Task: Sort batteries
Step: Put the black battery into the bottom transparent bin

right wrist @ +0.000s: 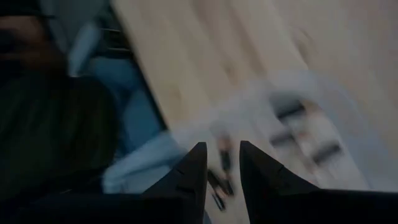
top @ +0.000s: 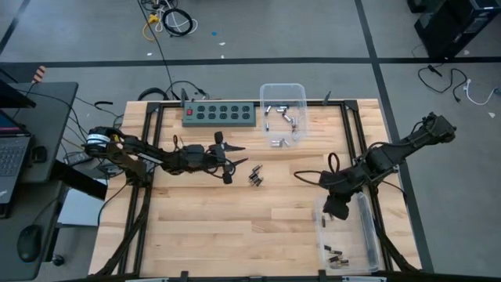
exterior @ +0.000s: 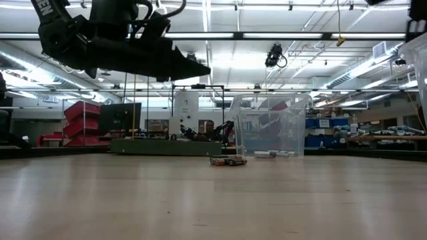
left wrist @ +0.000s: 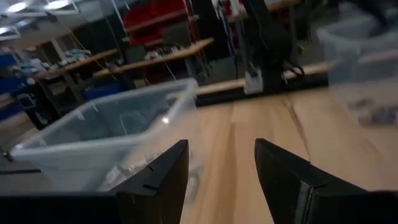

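The right gripper (top: 337,210) hangs over the near right corner of the bench (top: 235,227), above a clear bin (top: 368,235) at that edge. Its jaws stand a narrow gap apart with nothing between them; dark batteries (right wrist: 219,171) lie in the bin just below them, more at the bin's near end (top: 338,257). Mid-bench, the left gripper (top: 232,160) hovers above the wood, jaws wide and empty, pointing toward a small cluster of batteries (top: 255,177) lying just beyond its fingertips, apart from them. Farther back stands a second clear bin (top: 300,94) holding silvery batteries (top: 283,119), with the green power strip (top: 221,114) beside it.
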You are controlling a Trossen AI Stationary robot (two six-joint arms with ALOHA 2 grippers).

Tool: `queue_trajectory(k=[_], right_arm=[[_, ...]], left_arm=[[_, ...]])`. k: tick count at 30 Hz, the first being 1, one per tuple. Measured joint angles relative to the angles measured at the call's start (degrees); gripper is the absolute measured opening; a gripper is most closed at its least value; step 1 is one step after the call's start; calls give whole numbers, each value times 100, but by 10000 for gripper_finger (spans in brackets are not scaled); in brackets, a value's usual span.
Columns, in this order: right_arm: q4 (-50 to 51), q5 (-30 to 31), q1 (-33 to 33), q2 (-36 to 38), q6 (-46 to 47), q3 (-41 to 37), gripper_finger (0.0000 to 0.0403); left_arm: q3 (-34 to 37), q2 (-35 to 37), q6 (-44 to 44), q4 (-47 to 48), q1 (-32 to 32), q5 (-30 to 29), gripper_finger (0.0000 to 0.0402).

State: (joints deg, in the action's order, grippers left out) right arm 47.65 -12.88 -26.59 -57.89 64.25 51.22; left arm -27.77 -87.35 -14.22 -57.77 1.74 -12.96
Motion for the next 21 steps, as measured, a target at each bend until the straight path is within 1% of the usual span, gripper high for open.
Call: queue_trajectory(k=[3,6,9,14,18,21], right_arm=[[-735,237,54,86,-691,0,80],[-1421,499,179,196,-1558,0,79],[-1840,816,312,292,-2401,0,79],[-1949,1459,510,335,-3661,2,79],[-1961,1897,643,335,-4257,2,78],[-1988,2050,687,335,-4463,2,78]], left_arm=[[0,0,9,350,2,182,184],[2,0,178,656,2,620,184],[2,0,420,841,-1,976,184],[2,-163,821,958,-4,1029,184],[-3,-681,896,935,-82,1033,184],[-77,-1202,1053,725,-159,850,184]])
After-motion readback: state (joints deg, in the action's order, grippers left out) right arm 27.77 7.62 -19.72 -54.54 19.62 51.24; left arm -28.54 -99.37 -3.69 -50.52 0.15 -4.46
